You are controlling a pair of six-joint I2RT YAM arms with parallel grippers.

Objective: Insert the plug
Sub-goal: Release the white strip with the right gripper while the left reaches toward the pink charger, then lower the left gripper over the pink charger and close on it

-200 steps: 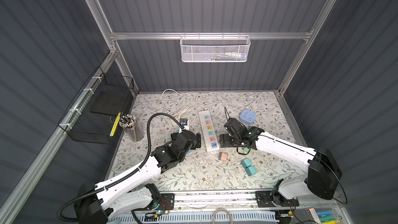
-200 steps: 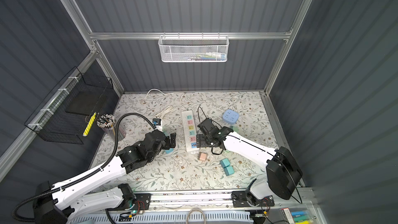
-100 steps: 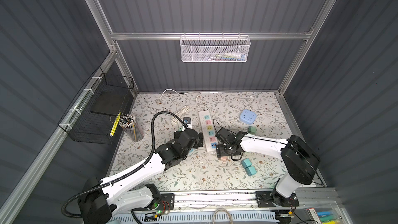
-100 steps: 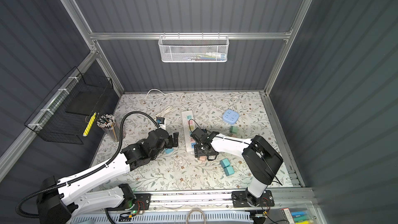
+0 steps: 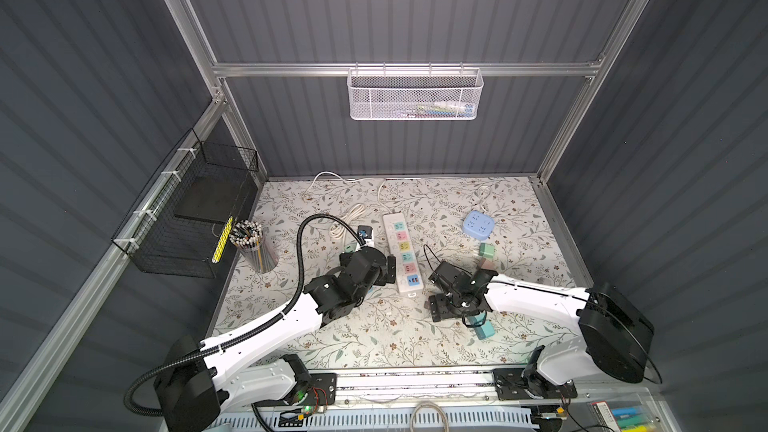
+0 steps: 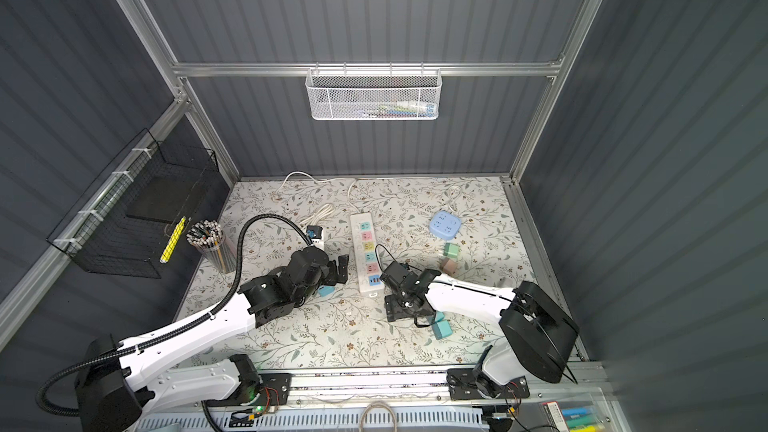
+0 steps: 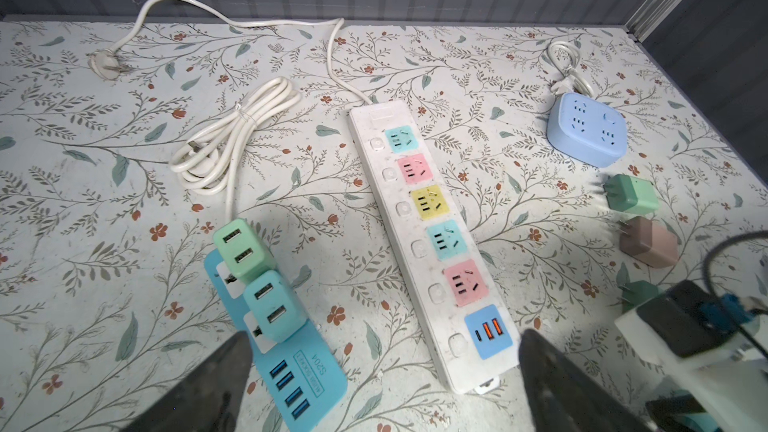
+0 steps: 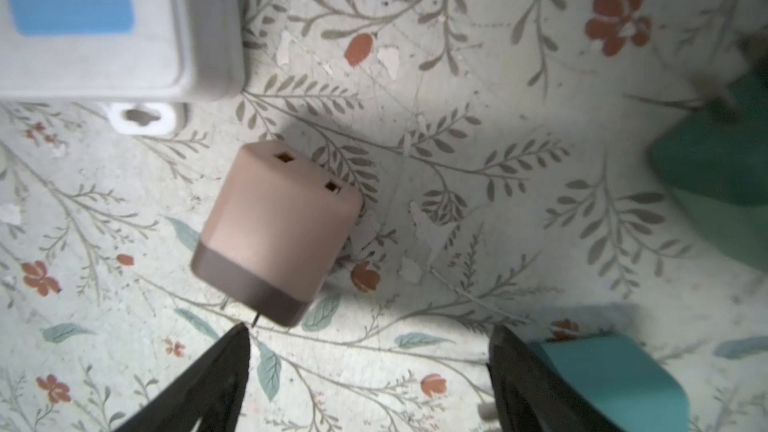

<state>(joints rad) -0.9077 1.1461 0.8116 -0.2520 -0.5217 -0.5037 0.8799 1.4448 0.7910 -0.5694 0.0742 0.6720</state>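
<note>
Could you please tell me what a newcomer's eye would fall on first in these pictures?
The long white power strip with pastel sockets stands out, lying in the middle of the floral mat. In the right wrist view, a pinkish-brown plug lies on the mat just ahead of the open right gripper, not gripped. The left gripper hovers open near the strip's blue USB end.

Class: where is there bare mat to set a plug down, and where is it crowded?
Bare: between the pencil cup and the coiled cable; the front strip by the rail. Crowded: the white power strip's near end, between the left hand and the right hand, with the pink plug.
</note>
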